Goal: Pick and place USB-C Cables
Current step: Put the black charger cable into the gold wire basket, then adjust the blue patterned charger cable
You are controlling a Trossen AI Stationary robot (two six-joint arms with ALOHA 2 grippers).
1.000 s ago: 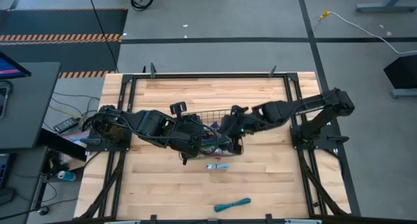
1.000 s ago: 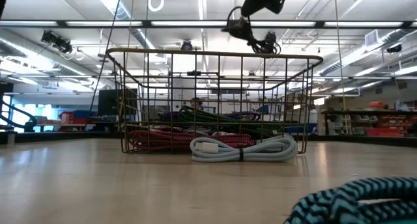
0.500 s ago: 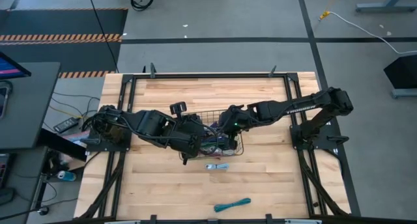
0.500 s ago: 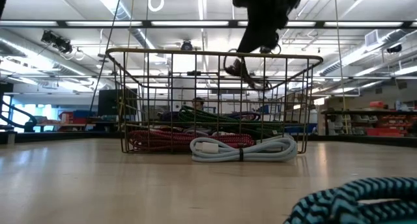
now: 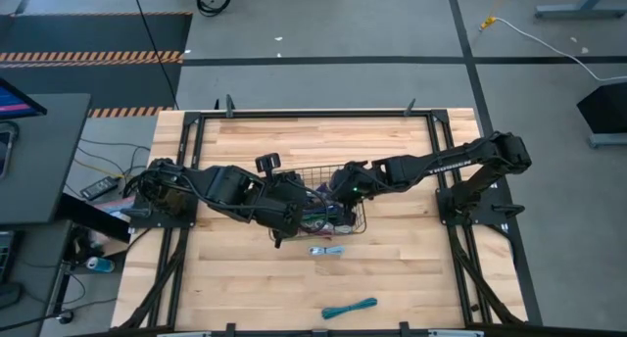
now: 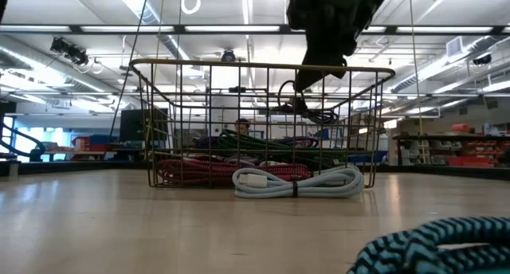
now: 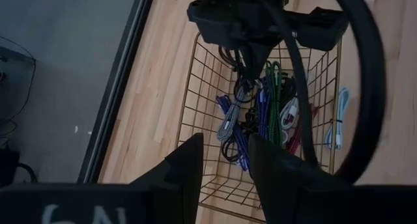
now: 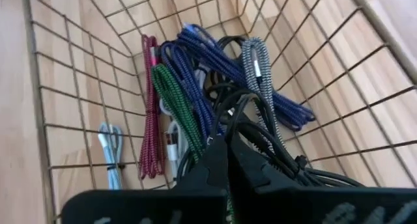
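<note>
Standing mid-worktop [image 5: 245, 288], the wire basket [image 5: 333, 212] is used as the drop point, with most USB-C cables [image 8: 195, 94] piled inside. 2 cables are left outside: a pale one [image 5: 327, 250] just beside it, a teal one [image 5: 350, 307] well apart. The right hand [image 6: 307, 91], pinching a black cable [image 6: 311, 111], is lowered into the basket; the left hand [image 7: 221, 162] hovers above it, fingers parted, holding nothing.

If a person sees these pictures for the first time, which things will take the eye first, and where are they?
The wire basket at the table's middle, with many coloured cables piled inside. The right gripper hangs in it, shut on a black cable dangling above the pile, while the left gripper waits high above. A pale cable lies beside the basket, a teal one nearer the front edge.
</note>
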